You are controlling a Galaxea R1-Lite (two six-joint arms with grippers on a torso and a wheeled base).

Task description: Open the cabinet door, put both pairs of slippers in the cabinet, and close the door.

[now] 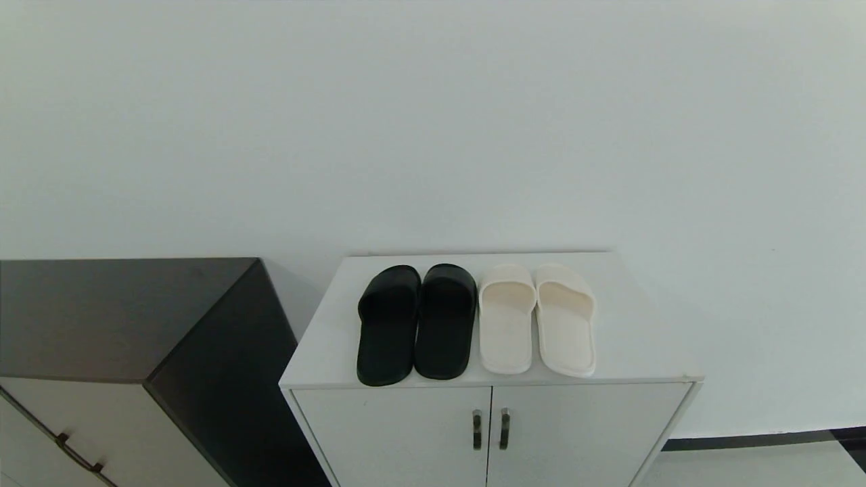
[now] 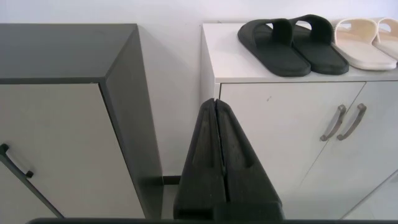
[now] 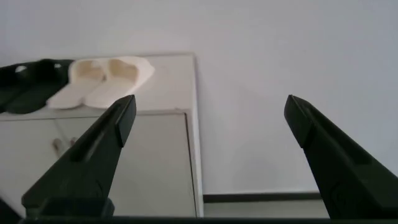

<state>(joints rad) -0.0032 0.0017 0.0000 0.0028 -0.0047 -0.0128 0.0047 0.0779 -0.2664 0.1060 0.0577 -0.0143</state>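
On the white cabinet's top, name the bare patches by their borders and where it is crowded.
Bare: on the white cabinet top, the strip between its left edge and the black slippers, and the strip between the cream slippers and its right edge. Crowded: the middle, both pairs side by side.

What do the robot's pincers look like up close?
Both are plain matte black. The left pincer has two thick, wedge-shaped fingers that narrow to a slim tip. The right pincer has two long, flat fingers with slanted, blunt ends.
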